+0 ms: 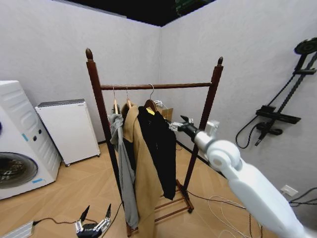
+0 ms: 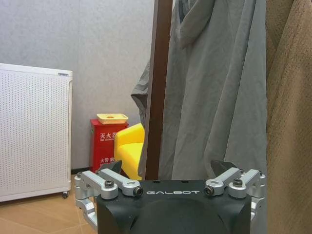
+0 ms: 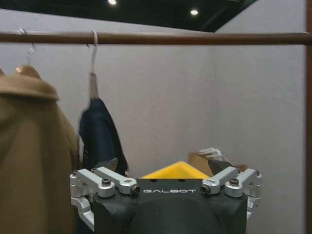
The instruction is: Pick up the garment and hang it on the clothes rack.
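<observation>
Black garment (image 1: 157, 144) hangs beside right tool (image 1: 176, 125) — apart.

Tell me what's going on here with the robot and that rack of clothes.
The long black jacket already hangs from a hanger on the top bar of the dark reddish-brown wooden clothes rack, beside a long tan coat and a grey hooded jacket. The right gripper is open and empty, held up next to the black jacket. The left gripper is open and held still in front of the rack's left side, level with the hanging clothes.
</observation>
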{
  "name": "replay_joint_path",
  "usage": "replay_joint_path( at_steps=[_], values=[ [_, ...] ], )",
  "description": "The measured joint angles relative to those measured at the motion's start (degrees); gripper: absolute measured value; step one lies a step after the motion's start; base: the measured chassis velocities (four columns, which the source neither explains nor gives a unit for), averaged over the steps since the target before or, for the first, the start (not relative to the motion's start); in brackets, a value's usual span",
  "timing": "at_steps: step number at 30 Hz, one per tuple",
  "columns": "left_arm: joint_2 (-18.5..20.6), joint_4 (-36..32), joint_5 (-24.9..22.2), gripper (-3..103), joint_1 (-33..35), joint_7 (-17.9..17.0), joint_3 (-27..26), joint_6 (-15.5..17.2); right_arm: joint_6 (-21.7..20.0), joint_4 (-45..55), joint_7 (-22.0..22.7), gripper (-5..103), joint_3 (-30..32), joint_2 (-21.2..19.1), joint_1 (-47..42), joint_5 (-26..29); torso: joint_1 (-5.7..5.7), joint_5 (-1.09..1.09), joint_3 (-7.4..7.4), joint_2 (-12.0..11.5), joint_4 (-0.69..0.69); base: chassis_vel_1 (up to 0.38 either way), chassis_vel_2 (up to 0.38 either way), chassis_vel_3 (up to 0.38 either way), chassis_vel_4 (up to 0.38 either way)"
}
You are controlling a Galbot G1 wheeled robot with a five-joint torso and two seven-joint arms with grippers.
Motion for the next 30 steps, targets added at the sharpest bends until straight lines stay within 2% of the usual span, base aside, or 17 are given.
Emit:
replay_joint_path(
  at_steps=[2,3,6,10,12,13,17,30],
  values=[
    [0.0,0.0,0.0,100,0.0,0.0,0.0,0.0,0.6,1.5,-0.5,100,4.2,2.0,-7.9,-4.5,0.0,0.01,0.0,0.0,-0.02,0.0,0.0,0.0,0.0],
    [0.0,0.0,0.0,100,0.0,0.0,0.0,0.0,0.6,1.5,-0.5,100,4.2,2.0,-7.9,-4.5,0.0,0.01,0.0,0.0,-0.02,0.0,0.0,0.0,0.0],
    [0.0,0.0,0.0,100,0.0,0.0,0.0,0.0,2.2,4.0,-2.3,100,10.1,6.1,-18.8,-11.7,0.0,0.0,0.0,0.0,-0.01,0.0,0.0,0.0,0.0],
    [0.0,0.0,0.0,100,0.0,0.0,0.0,0.0,2.9,5.4,-2.6,100,12.0,8.7,-24.4,-14.7,-0.01,-0.01,0.0,0.0,-0.02,0.0,0.0,0.0,0.0],
    [0.0,0.0,0.0,100,0.0,0.0,0.0,0.0,4.0,5.9,-2.7,100,12.4,11.7,-28.5,-17.3,0.0,0.0,0.0,0.0,-0.02,0.0,0.0,0.0,0.0],
    [0.0,0.0,0.0,100,0.0,0.0,0.0,0.0,4.0,5.9,-2.7,100,12.4,11.7,-28.5,-17.3,0.0,0.0,0.0,0.0,-0.02,0.0,0.0,0.0,0.0],
    [0.0,0.0,0.0,100,0.0,0.0,0.0,0.0,5.2,6.1,-2.8,100,12.4,15.8,-31.0,-20.0,0.01,-0.01,0.0,0.0,0.0,0.0,0.0,0.0,0.0],
    [0.0,0.0,0.0,100,0.0,0.0,0.0,0.0,7.9,6.4,-2.1,100,12.0,20.2,-33.3,-24.1,0.01,-0.01,0.01,0.0,-0.01,-0.005,-0.009,-0.009,-0.006]
  ],
)
